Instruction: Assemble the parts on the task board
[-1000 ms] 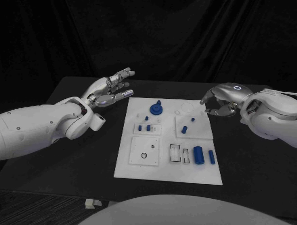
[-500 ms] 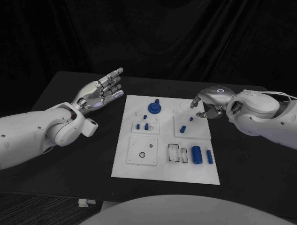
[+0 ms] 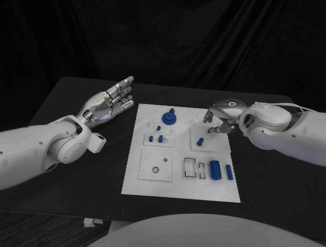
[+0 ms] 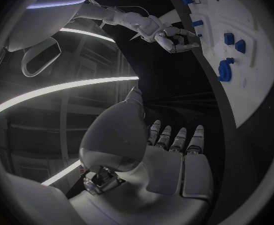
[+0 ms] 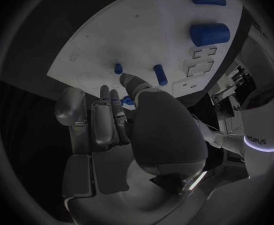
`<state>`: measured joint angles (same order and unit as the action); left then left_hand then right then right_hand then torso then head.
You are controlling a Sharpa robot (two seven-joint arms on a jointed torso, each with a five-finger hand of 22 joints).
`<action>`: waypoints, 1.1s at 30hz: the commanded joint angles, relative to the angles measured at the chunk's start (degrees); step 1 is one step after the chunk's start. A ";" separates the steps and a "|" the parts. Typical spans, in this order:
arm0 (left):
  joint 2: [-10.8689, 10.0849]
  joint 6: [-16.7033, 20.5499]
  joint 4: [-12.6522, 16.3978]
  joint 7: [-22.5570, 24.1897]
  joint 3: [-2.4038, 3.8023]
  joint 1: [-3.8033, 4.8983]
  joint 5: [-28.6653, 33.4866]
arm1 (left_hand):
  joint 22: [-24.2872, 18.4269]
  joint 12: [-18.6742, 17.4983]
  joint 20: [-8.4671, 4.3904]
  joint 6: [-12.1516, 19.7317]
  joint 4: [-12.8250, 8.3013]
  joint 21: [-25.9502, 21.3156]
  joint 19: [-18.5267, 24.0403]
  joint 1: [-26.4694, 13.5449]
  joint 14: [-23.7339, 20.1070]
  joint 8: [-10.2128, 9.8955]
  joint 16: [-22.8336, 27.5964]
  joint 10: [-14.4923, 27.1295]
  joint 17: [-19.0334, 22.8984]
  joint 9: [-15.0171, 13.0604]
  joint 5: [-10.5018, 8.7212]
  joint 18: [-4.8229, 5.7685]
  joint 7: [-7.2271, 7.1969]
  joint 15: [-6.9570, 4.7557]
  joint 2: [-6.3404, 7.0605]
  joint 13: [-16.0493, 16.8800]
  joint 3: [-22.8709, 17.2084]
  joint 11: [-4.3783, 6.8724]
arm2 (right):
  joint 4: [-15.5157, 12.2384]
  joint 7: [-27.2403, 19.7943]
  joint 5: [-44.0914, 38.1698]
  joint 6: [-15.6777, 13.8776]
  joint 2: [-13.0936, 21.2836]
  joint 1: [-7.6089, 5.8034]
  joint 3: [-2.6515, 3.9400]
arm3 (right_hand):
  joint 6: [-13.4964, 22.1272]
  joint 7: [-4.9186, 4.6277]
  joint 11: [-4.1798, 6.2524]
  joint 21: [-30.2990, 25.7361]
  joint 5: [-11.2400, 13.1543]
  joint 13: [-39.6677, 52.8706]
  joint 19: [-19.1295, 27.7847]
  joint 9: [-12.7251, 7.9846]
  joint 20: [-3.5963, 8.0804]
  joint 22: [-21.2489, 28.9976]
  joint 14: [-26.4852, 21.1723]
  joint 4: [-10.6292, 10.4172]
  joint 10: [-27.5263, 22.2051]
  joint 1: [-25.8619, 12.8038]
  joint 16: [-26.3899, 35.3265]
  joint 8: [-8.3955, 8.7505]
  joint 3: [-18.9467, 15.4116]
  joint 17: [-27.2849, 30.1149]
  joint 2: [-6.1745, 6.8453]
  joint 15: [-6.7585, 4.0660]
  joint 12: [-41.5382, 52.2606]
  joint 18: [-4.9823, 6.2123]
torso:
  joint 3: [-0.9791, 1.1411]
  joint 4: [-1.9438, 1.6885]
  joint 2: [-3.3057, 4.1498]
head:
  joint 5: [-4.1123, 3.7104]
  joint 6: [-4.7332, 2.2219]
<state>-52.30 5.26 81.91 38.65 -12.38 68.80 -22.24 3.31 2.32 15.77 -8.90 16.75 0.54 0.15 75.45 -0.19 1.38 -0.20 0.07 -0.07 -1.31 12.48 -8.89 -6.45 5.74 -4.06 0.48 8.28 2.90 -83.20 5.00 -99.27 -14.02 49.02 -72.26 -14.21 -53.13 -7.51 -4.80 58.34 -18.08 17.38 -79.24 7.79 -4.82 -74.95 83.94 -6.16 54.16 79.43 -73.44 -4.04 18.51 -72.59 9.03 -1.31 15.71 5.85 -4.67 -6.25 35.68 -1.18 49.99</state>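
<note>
The white task board (image 3: 154, 180) lies mid-table. On it are a round blue part (image 3: 169, 120) with a stem, short blue pegs (image 3: 157, 138), another peg (image 3: 201, 141) and two blue cylinders (image 3: 216, 170). My left hand (image 3: 110, 103) hovers left of the board's far end, flat and open, holding nothing. My right hand (image 3: 219, 122) hangs over the board's far right corner, fingers pointing down around a small blue peg (image 3: 210, 129). In the right wrist view that peg (image 5: 127, 101) shows between the thumb and the fingers (image 5: 106, 115); I cannot tell whether they touch it.
Rectangular slots (image 3: 192, 168) and a plate with a round hole (image 3: 157, 170) mark the board's near half. Bare black table (image 3: 281, 175) surrounds the board. In the left wrist view the board's edge (image 4: 237, 45) curves past, with my right hand (image 4: 171, 37) at its far corner.
My right hand has moved left from beside the board to over its far right corner, fingers turned down at the small peg. My left hand has shifted and turned only a little.
</note>
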 commanded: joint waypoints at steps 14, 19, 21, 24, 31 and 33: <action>0.61 -2.57 -0.47 5.40 0.06 -0.31 0.70 | 0.67 -0.02 0.94 -1.16 -0.11 -0.07 -0.28 1.48 0.19 -0.02 0.20 -0.08 0.07 -0.08 0.91 -1.26 1.49 1.46 -1.74 0.01 1.58 -2.44 | 1.16 -0.67 -0.05 1.81 -0.66 1.25 0.03 | -1.85 -0.74 -0.08 0.14 -1.21 -1.36 -0.40 0.04 -0.43 -7.55 1.19 -0.31 2.20 -0.56 -0.46 -0.34 1.11 0.23 -0.21 0.70 -0.36 -0.23 | 0.10 -0.05 -0.08 | 0.53 0.01; 0.70 -2.79 -0.63 5.10 0.06 -0.37 0.70 | 0.98 0.06 1.00 -1.36 -0.17 -0.02 -0.36 1.97 0.19 -0.01 0.20 -0.09 0.07 -0.10 1.24 -1.24 1.80 1.90 -2.31 0.03 2.01 -2.87 | 1.03 -0.77 1.05 2.17 -0.38 1.36 0.03 | -2.49 -0.77 -0.06 0.01 -1.29 -1.80 -0.38 0.10 -0.64 -7.52 1.13 -0.34 3.02 -0.59 -0.39 -0.50 1.44 0.42 -0.28 0.99 -0.56 -0.23 | 0.10 -0.15 -0.09 | 0.14 0.01; 0.73 -2.86 -0.67 5.01 0.06 -0.39 0.70 | 1.27 0.09 1.03 -1.44 -0.30 0.03 -0.42 2.56 0.19 0.00 0.20 -0.10 0.07 -0.10 1.88 -1.23 1.99 2.04 -2.62 0.03 2.20 -3.05 | 1.05 -0.81 1.26 2.25 -0.35 1.39 0.03 | -3.04 -0.79 -0.06 -0.03 -1.44 -2.05 -0.38 0.20 -0.80 -7.51 1.12 -0.26 3.55 -0.48 -0.39 -0.68 1.67 0.49 -0.34 1.21 -0.68 -0.24 | 0.11 -0.10 -0.08 | 0.05 0.01; 0.86 -3.01 -0.79 4.81 0.06 -0.44 0.70 | 1.79 0.14 1.07 -1.68 -0.45 0.12 -0.55 3.49 0.19 0.03 0.20 -0.11 0.07 -0.13 2.77 -1.23 2.24 2.35 -3.00 0.04 2.47 -3.30 | 1.22 -0.93 1.57 2.30 -0.37 1.52 0.03 | -4.11 -0.71 -0.03 -0.84 -1.74 -2.75 -0.12 0.45 -1.00 -7.31 0.85 0.01 4.60 -0.17 0.25 -1.01 2.22 1.34 -0.40 1.35 -1.18 -0.07 | 0.12 -0.09 -0.12 | -0.06 0.01; 0.95 -3.20 -0.83 4.56 0.06 -0.52 0.70 | 2.35 0.33 1.12 -2.03 -0.59 0.22 -0.76 4.68 0.19 0.08 0.20 -0.15 0.07 -0.17 4.01 -1.18 2.55 2.70 -3.63 0.08 2.87 -3.72 | 1.85 -1.16 1.78 2.32 -0.72 2.15 0.03 | -5.58 0.00 0.33 -3.66 -1.77 -3.89 0.99 1.13 -0.86 -6.64 -0.15 0.86 5.51 0.70 2.39 -1.54 3.01 3.71 -0.58 0.96 -2.25 0.47 | 0.15 0.01 -0.14 | 0.27 0.01; 0.95 -3.30 -0.84 4.47 0.06 -0.53 0.70 | 2.54 0.39 1.13 -2.06 -0.65 0.26 -0.86 5.29 0.19 0.07 0.20 -0.17 0.07 -0.17 4.97 -1.13 2.58 2.85 -3.98 0.09 3.00 -3.99 | 2.13 -1.16 1.80 2.32 -0.87 2.49 0.03 | -5.97 0.24 0.39 -4.16 -1.69 -4.18 1.20 1.40 -0.78 -6.53 -0.32 1.14 5.62 0.96 2.76 -1.72 3.15 4.14 -0.68 0.86 -2.56 0.56 | 0.18 0.03 -0.14 | 0.15 0.01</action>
<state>-51.46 2.84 81.00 38.74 -12.38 68.37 -22.03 5.78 2.35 16.79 -10.76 16.05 0.54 -0.47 80.24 0.02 1.39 -0.21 -0.21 -0.05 -1.43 17.09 -9.77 -4.19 8.21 -8.03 0.50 11.05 -0.66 -81.36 3.93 -97.75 -12.30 48.21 -70.19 -14.08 -58.65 -7.28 -4.39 54.57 -19.66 13.29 -78.50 9.11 -5.54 -74.92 84.08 -5.21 59.28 79.87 -70.86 -5.38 21.50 -68.57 8.33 -0.34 13.38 5.84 -4.53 -6.27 35.54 -0.99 49.99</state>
